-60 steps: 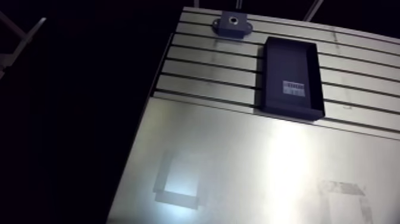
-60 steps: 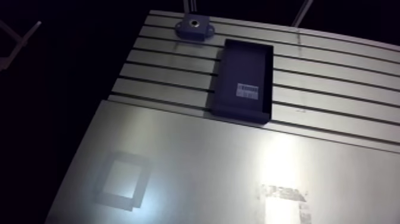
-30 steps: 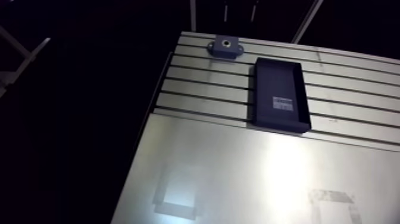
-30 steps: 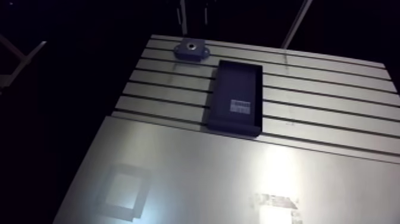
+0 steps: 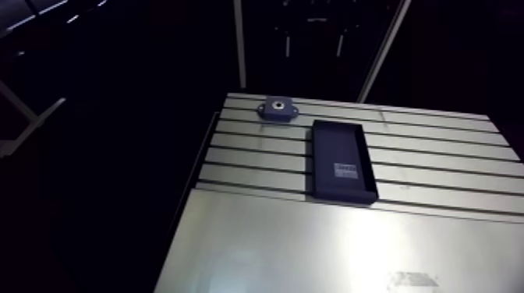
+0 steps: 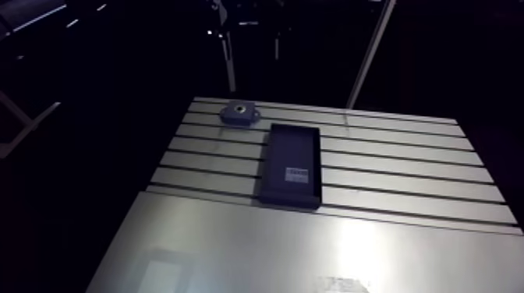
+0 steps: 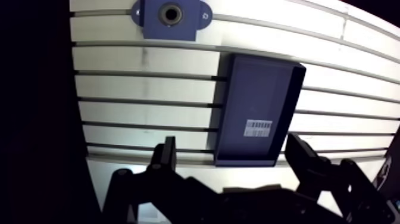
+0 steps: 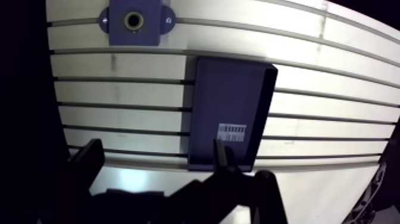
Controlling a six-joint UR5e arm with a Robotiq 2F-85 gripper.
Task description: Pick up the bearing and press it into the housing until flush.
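Slotted table [image 7: 137, 80] below parted jaws, dark tray [image 7: 257, 89] ahead between them.

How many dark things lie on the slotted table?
2. The housing sits near the far edge of the table; the tray lies nearer, apart from it. The bearing shows in the housing.

End effector [image 7: 232, 143]: all black. Two fingers [image 7: 165, 156], narrow squared tips widening into chunky angular linkage arms with rounded knuckles. Base block between them is dark too; screws and markings too dim to tell.
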